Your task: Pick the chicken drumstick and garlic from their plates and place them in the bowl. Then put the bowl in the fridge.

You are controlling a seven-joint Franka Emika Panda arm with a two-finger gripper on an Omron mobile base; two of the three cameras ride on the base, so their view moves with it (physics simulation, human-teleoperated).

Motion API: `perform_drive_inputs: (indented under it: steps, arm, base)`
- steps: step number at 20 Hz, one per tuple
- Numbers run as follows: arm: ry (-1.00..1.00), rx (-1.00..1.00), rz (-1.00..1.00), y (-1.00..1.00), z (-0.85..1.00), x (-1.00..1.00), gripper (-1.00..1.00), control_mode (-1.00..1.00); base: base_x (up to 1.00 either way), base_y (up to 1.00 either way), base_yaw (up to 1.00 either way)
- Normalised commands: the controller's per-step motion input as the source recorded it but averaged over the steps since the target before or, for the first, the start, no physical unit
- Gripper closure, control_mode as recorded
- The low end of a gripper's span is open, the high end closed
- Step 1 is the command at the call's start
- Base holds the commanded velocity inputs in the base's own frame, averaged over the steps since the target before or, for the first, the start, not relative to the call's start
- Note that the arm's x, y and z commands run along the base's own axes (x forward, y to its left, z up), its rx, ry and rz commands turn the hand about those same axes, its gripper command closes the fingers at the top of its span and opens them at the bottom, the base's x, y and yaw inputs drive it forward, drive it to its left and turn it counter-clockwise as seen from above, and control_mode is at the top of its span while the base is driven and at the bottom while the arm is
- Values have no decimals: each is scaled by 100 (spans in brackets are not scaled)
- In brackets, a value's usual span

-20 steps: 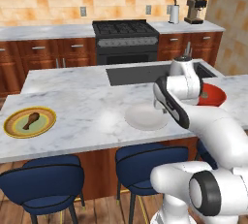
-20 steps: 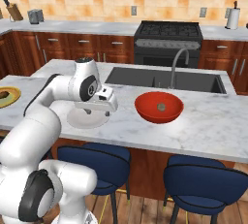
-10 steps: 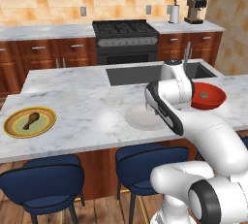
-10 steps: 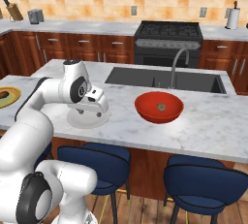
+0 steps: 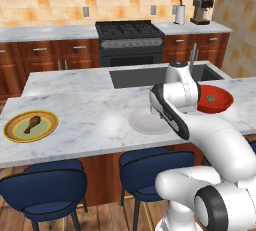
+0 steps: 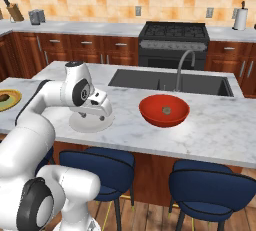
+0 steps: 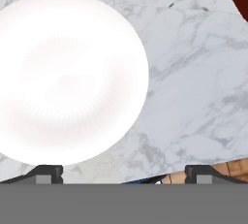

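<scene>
The chicken drumstick (image 5: 31, 124) lies on the green plate with the yellow rim (image 5: 11, 135) at the counter's far left; the same plate (image 6: 11, 103) sits at the left edge of the right base view. The garlic (image 6: 166, 110) rests inside the red bowl (image 6: 150, 114), also seen as garlic (image 5: 211, 97) in the bowl (image 5: 222, 106). My gripper (image 6: 95, 117) hangs open just above the bare white plate (image 6: 82, 126). In the hand view the gripper (image 7: 123, 174) is open and holds nothing, with the white plate (image 7: 68, 77) ahead on the left. The fridge is out of view.
A sink (image 6: 165, 81) with a curved faucet (image 6: 181, 65) lies behind the bowl. Blue stools (image 5: 40, 185) stand under the counter's near edge. Bare marble (image 5: 90, 115) stretches between the two plates. A stove (image 5: 129, 40) stands along the back wall.
My arm has swung left, away from the red bowl, and the hand now hangs over the white plate. The jaws have stayed open and empty. Drumstick, garlic and bowl have not moved.
</scene>
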Motion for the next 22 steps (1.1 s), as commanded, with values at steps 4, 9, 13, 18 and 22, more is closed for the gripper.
perform_drive_inputs:
  steps: [4, 9, 13, 18, 22]
  arm:
    - [0, 0, 0, 0, 0, 0, -100, 100]
    - [0, 0, 0, 0, 0, 0, -100, 100]
    - [0, 0, 0, 0, 0, 0, -100, 100]
    - [0, 0, 0, 0, 0, 0, -100, 100]
    - [0, 0, 0, 0, 0, 0, -100, 100]
  base:
    - [0, 0, 0]
    - [-2, 0, 0]
    - [-32, 45, -16]
    - [-11, 77, -15]
    - [0, 86, -8]
